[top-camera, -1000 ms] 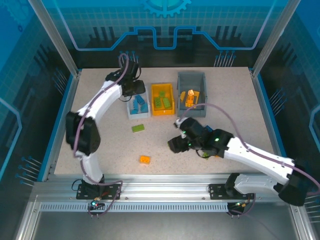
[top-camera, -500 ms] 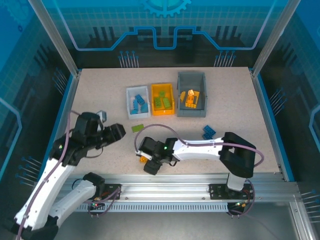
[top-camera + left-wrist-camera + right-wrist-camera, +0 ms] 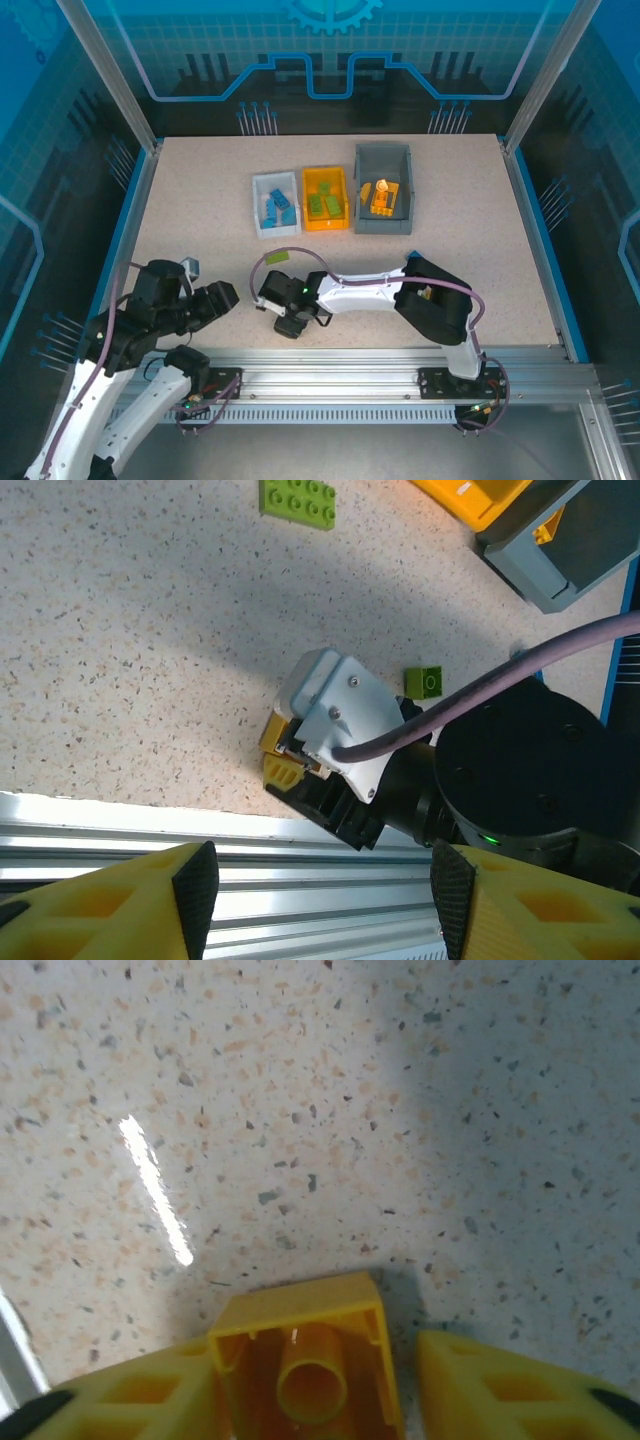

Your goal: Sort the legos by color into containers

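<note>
Orange lego (image 3: 300, 1325) (hollow underside showing) between right gripper (image 3: 315, 1360) fingers.

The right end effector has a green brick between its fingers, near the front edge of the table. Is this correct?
No: the brick between the fingers of the right end effector is orange-yellow, not green, as the right wrist view shows. The rest is right.

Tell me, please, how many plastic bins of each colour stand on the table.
White rectangular plastic bin: 1
Orange-yellow rectangular plastic bin: 1
Grey rectangular plastic bin: 1
Total: 3
</note>
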